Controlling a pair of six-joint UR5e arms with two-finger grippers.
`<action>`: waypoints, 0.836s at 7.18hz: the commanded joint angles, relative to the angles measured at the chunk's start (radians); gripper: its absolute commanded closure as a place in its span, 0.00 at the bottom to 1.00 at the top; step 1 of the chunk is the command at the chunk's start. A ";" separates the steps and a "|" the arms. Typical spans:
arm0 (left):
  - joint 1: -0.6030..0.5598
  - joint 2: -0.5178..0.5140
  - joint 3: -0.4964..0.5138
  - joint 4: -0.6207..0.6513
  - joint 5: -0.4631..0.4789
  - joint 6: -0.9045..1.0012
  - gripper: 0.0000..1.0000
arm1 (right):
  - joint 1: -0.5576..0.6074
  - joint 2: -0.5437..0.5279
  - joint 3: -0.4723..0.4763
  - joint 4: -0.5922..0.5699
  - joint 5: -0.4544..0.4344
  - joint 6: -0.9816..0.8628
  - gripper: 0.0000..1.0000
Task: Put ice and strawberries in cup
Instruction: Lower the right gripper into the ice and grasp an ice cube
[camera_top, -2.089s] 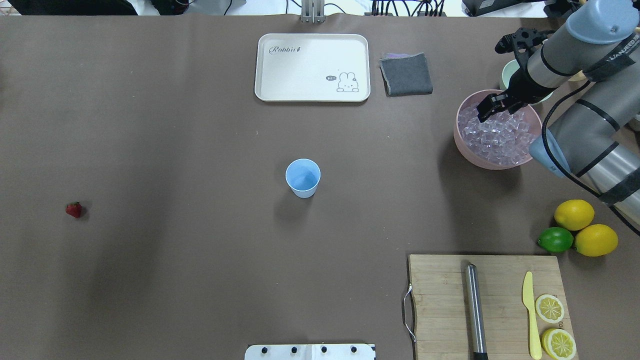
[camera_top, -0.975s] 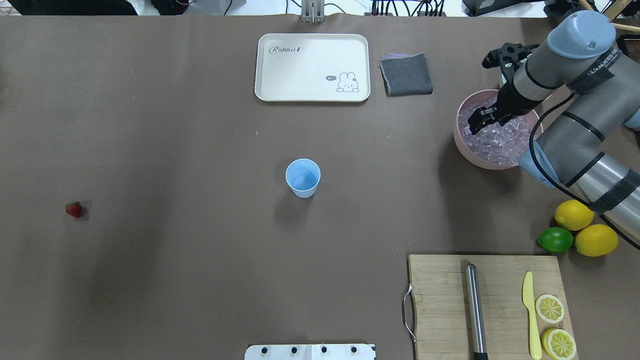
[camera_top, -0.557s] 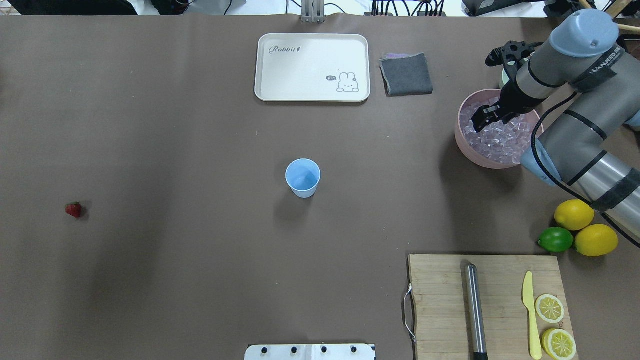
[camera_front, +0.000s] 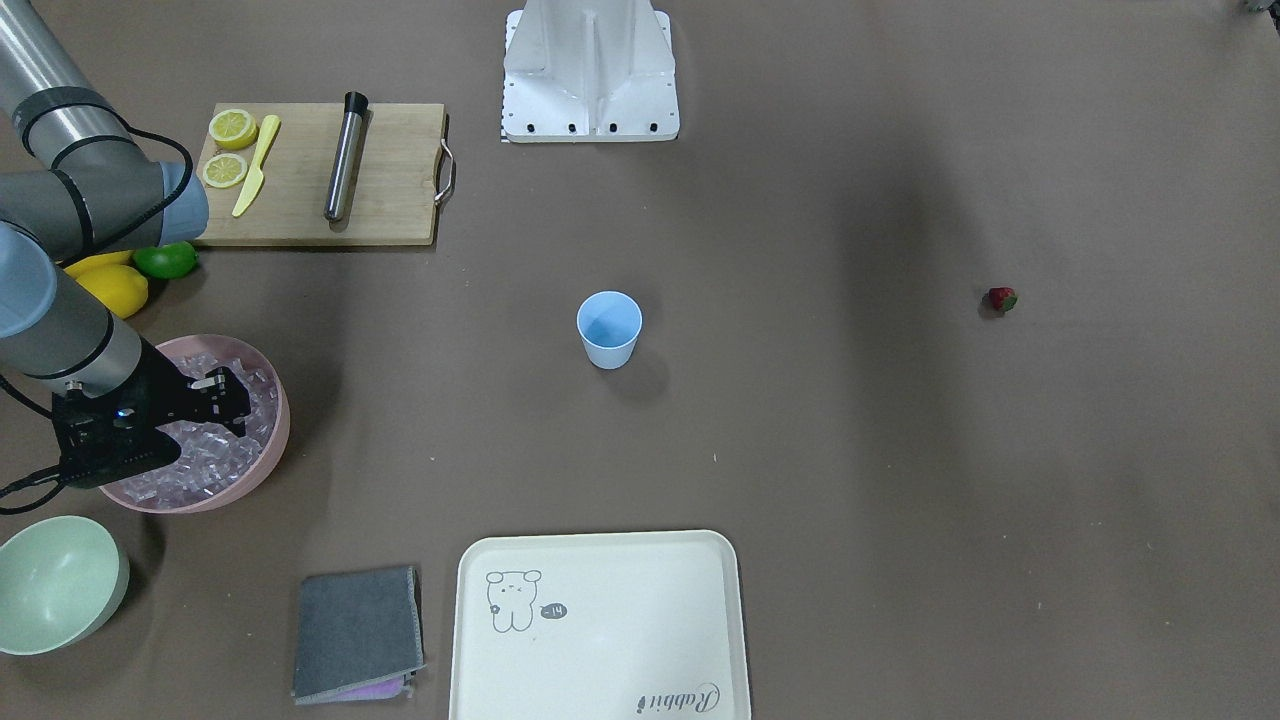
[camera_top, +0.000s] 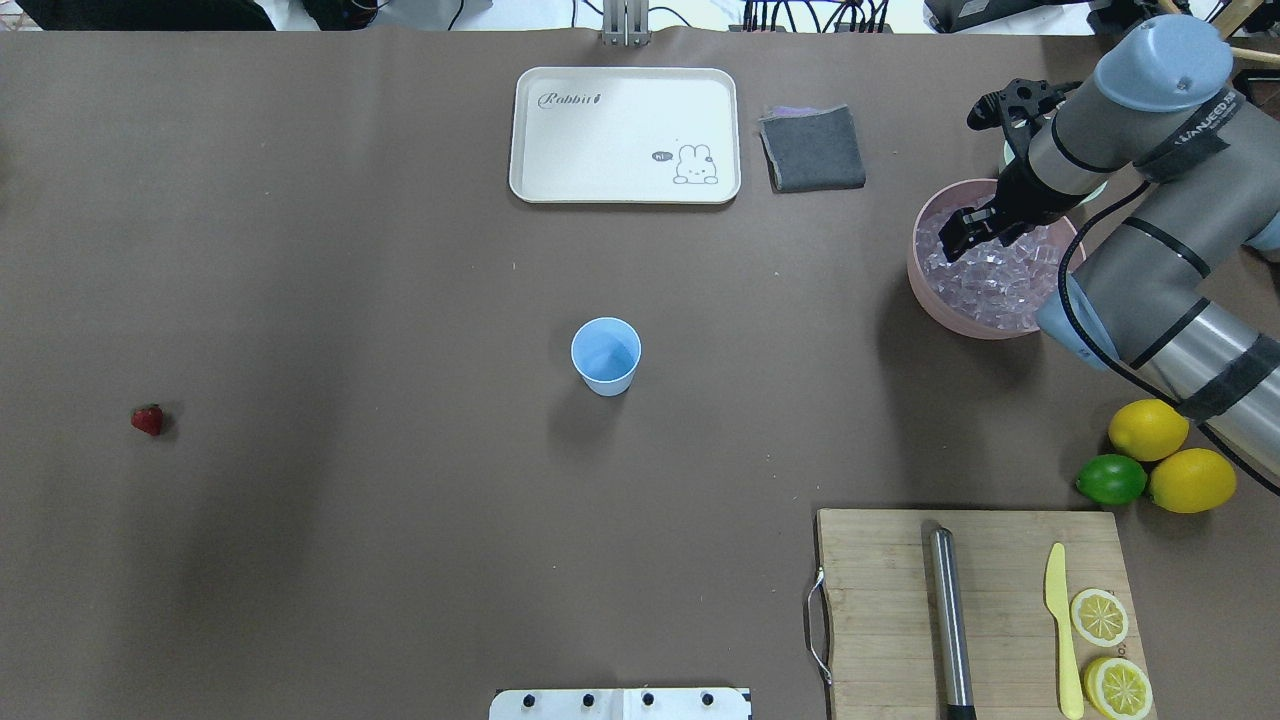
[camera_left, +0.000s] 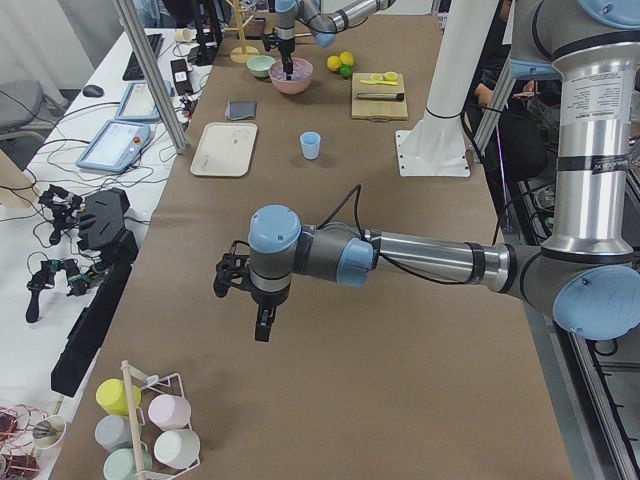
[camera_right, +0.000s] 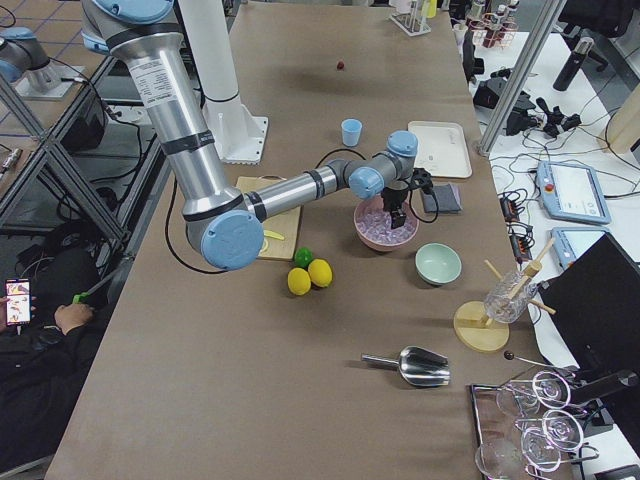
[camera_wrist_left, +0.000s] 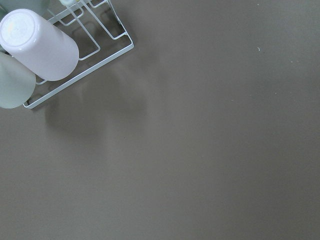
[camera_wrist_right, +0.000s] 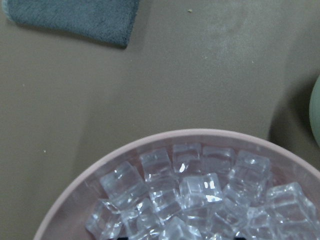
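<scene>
Right gripper (camera_top: 958, 232) down in the pink bowl (camera_top: 925, 285), tips among the ice (camera_top: 990, 280) on the side of the pile toward the table's middle. Jaws partly shut, but can't tell whether a cube sits between them: from above and from across the table just a dark lump over the pile, and the wrist camera only catches cubes and the bowl's rim, no fingertips. Bowl near the table's right edge, toward the far side, with a pale green bowl (camera_front: 55, 580) just beyond it and a grey cloth (camera_top: 812, 148) nearby.

Probably mid-grab on a cube. Best bet: go for one cube sitting proud of the heap, close square across its flat faces, lift straight up and slowly, since those glassy things look slippery. Worth checking something is actually pinched before swinging away.

Cup (camera_top: 606, 355) upright around the table's middle, looks empty, well apart from the bowl. Strawberry (camera_top: 147, 419) alone near the left edge, untouched.

Left gripper (camera_left: 262, 322) hanging over bare table by the left end; open or closed, can't tell.
</scene>
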 joint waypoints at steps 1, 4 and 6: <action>0.000 0.000 -0.001 0.000 0.000 0.000 0.02 | 0.006 0.010 0.001 -0.002 -0.020 0.000 0.20; 0.000 0.000 -0.001 0.000 0.000 0.000 0.02 | 0.007 0.011 -0.010 -0.002 -0.063 -0.024 0.19; 0.000 0.002 0.001 0.002 0.000 0.000 0.02 | -0.026 0.013 -0.004 0.006 -0.083 -0.038 0.21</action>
